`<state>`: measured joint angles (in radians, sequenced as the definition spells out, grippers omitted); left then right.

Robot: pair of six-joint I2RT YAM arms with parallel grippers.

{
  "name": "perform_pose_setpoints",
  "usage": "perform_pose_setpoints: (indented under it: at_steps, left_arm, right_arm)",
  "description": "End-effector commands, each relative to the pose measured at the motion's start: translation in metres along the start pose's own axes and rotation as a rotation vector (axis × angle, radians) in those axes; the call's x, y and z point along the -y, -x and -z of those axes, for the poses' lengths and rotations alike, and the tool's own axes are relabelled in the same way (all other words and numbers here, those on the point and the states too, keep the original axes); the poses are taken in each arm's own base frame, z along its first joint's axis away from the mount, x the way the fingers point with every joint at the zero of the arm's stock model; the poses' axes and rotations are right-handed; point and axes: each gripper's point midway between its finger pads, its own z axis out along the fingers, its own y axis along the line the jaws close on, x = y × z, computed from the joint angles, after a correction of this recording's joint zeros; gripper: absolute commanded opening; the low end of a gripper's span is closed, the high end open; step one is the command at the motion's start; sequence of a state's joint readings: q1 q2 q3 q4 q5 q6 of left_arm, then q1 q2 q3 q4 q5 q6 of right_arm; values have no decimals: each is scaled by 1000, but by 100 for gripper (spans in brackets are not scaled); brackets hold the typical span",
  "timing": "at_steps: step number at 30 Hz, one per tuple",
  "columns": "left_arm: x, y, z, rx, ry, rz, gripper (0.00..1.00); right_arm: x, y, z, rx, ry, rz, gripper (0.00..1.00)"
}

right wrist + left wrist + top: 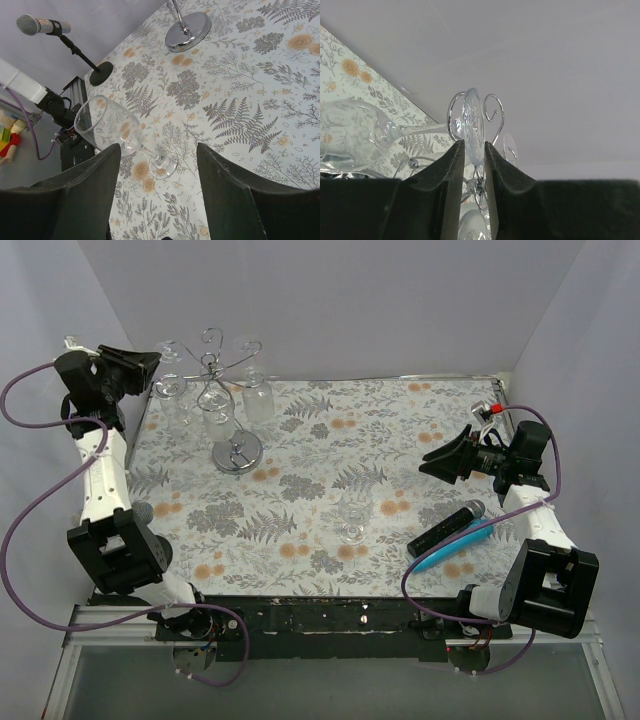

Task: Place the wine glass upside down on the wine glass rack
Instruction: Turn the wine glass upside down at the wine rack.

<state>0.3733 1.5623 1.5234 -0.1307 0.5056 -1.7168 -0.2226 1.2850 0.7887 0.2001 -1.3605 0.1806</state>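
From above, the wine glass rack [222,380] stands at about 11 o'clock on the desk [400,430]. My left fingers [150,362] are raised at its 9 o'clock side, level with the curled arms. The wine glass [172,387] hangs just beside them, bowl downward. Other glasses [258,398] hang from the rack toward its 6 and 3 o'clock sides. A second wine glass [352,522] stands upright near the desk's middle, slightly toward 5 o'clock. My right fingers [440,458] hover at 3 o'clock, well apart from the rack, and a microphone [447,528] lies at 4 o'clock.

In my left wrist view, the glass's foot [473,117] sits edge-on inside a wire curl [492,107] of the rack. The stem runs off toward 9 o'clock to the bowl. My two fingers form only a narrow slot with the rim of the foot between them. I cannot tell whether they press on it or stand just free.

In my right wrist view, those fingers are spread wide and hold nothing. The second glass stands on the desk beyond them, toward 8 o'clock, and the rack's round base [189,26] is at 12 o'clock.

I judge the hanging all but done: the glass is inverted and its foot looks carried by the curl. What remains is to part my left fingers fully and back out without dragging the foot off the wire. If the standing glass is meant for the rack too, that whole step is not yet begun.
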Motion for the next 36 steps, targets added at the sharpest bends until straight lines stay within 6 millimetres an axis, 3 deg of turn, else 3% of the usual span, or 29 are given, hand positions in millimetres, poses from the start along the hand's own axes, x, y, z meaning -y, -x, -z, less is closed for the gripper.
perform_pose_setpoints:
  at_steps: [1, 11, 22, 30, 36]
  left_arm:
    - [35, 12, 25, 60, -74, -68, 23]
    - [32, 19, 40, 113, -35, -98, 40]
    - [46, 27, 77, 224, 16, -216, 65]
    - [55, 19, 106, 252, 14, -283, 88]
    - [68, -1, 122, 231, -26, -300, 98]
  right_arm:
    - [-2, 9, 1, 7, -1, 34, 70]
    - [-2, 9, 1, 7, -3, 36, 70]
    - [0, 9, 2, 9, -12, 44, 70]
    - [3, 9, 2, 4, -25, 53, 70]
    - [5, 10, 2, 0, -35, 73, 70]
